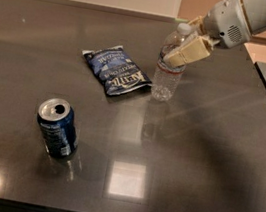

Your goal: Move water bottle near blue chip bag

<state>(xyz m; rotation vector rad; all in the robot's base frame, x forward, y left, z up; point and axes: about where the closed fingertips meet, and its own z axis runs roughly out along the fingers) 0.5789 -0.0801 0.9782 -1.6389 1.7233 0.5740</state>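
The water bottle [167, 78] is clear crinkled plastic with a white cap and a thin red-striped label band. It is held upright just above the dark table, just right of the blue chip bag [116, 70], a flat navy bag with white lettering. My gripper [182, 49] comes in from the upper right and is shut on the bottle's upper part, with one cream finger [187, 52] across its front.
A dark blue soda can [57, 128] with a silver top stands at the front left. The table [206, 155] has its right edge near the far right, with a floor gap beyond it. A pale wall runs behind the table.
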